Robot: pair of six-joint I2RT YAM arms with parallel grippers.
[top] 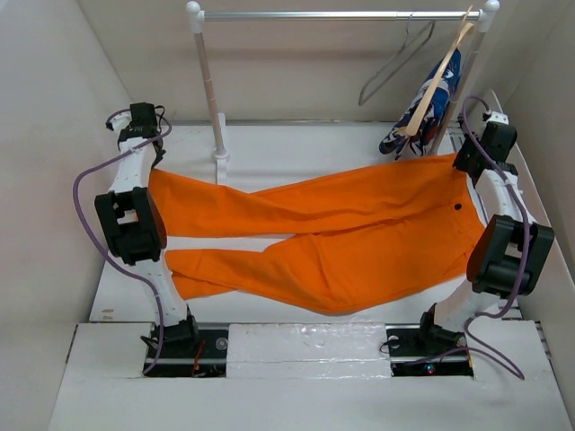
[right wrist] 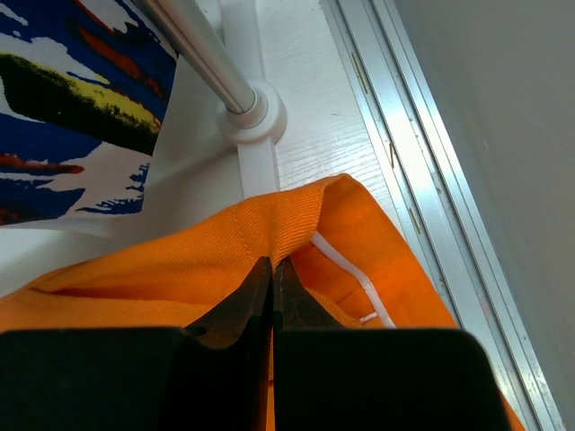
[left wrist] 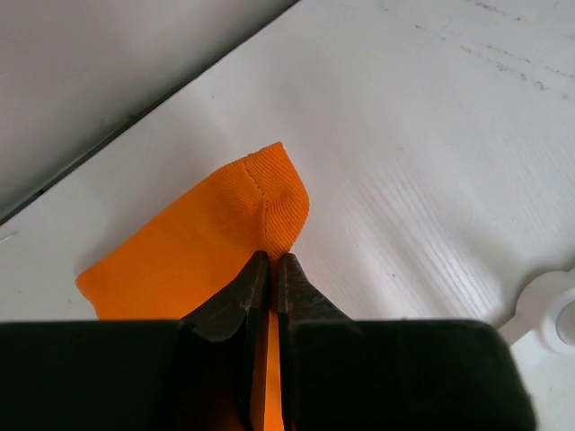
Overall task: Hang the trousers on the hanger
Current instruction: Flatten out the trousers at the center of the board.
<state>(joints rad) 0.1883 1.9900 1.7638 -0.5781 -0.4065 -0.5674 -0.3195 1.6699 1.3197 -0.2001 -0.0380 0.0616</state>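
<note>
The trousers (top: 332,233) sprawl across the middle of the frame. They look soft and limp, likely to sag between holds. At far left the left gripper (left wrist: 272,259) is clamped on a leg hem. At far right the right gripper (right wrist: 271,262) pinches the waistband, the sturdier hold. The hanger (top: 395,63) dangles at upper right.

White walls (top: 45,135), white table (top: 296,148), metal rail (top: 341,14)

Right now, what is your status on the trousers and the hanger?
Left gripper shut on trousers, leg hem. Right gripper shut on waistband. Hanger hooked on rail, bare. Patterned garment beside it.
</note>
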